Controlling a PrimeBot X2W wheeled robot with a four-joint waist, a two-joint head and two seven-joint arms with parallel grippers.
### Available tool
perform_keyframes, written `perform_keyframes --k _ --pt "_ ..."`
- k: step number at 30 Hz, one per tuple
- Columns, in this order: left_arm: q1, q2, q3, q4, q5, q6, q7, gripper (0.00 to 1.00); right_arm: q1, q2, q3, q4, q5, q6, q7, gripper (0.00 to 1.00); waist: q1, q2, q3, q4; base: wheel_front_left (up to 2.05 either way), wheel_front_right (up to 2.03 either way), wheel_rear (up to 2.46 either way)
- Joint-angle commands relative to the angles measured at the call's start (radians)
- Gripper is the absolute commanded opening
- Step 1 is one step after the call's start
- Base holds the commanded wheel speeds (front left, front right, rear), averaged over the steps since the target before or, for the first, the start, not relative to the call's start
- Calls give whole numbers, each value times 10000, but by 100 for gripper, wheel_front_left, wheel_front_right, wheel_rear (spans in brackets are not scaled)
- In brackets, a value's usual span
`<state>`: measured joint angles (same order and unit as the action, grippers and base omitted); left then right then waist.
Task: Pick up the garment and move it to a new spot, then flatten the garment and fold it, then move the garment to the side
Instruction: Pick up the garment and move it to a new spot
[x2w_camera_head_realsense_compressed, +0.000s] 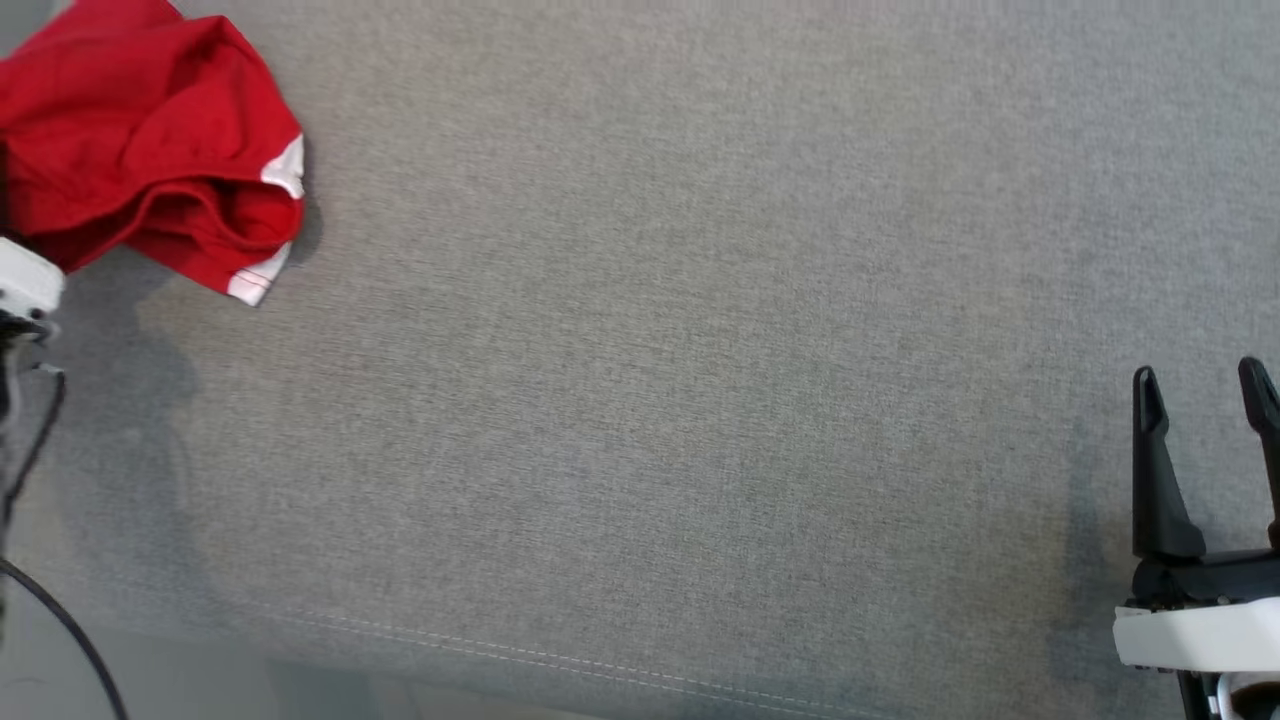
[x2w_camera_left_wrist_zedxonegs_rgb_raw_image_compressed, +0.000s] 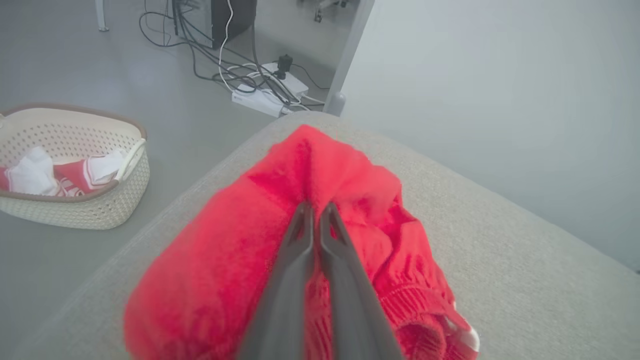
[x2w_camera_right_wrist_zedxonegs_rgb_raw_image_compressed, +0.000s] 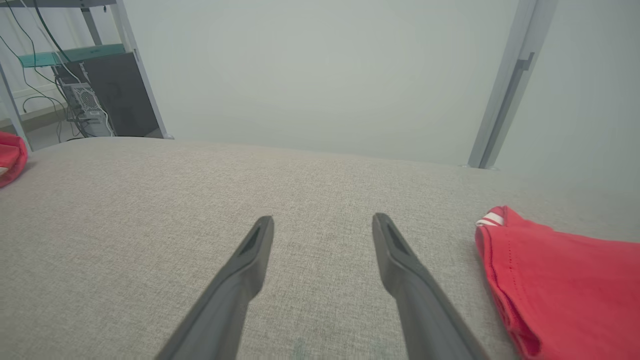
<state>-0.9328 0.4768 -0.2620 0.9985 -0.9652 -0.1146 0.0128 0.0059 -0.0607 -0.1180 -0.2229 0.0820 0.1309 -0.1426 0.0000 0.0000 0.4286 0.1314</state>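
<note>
Item: garment (x2w_camera_head_realsense_compressed: 140, 130), red, bunched, far-left corner of grey pad (x2w_camera_head_realsense_compressed: 640, 400). My L gripper (x2w_camera_left_wrist_zedxonegs_rgb_raw_image_compressed: 316, 207): clamped on top fold. My R gripper (x2w_camera_head_realsense_compressed: 1200, 372): spread, empty. Risk: shallow pinch, cloth slips on lift, drops off edge.

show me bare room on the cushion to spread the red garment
The wide grey cushion between the bunched red garment at the far-left corner and the open right end effector is bare. Crowded: that corner, where the left end effector pinches it, and beside the right one, where another red cloth lies.
</note>
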Motion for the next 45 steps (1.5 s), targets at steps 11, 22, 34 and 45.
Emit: perform_keyframes --k 11,22,34,45 --pt "3245 -236 -345 -4046 1241 1176 -2452 0 119 25 578 497 298 -2 -302 100 0 0 -1187 121 0 0 0" --pt "5004 148 -1444 -8967 2622 2974 -1502 0 86 70 718 1007 540 -2 -626 100 0 0 -1636 -441 0 0 0" --pt "3660 -372 -2983 -10755 3380 2954 92 0 4 102 669 1461 1177 -2 -1042 100 0 0 -1457 -2411 0 0 0" --pt "2839 -1867 -4326 -8994 3412 2213 260 0 -74 103 965 1865 1732 -2 -1183 100 0 0 -1026 -4382 0 0 0"
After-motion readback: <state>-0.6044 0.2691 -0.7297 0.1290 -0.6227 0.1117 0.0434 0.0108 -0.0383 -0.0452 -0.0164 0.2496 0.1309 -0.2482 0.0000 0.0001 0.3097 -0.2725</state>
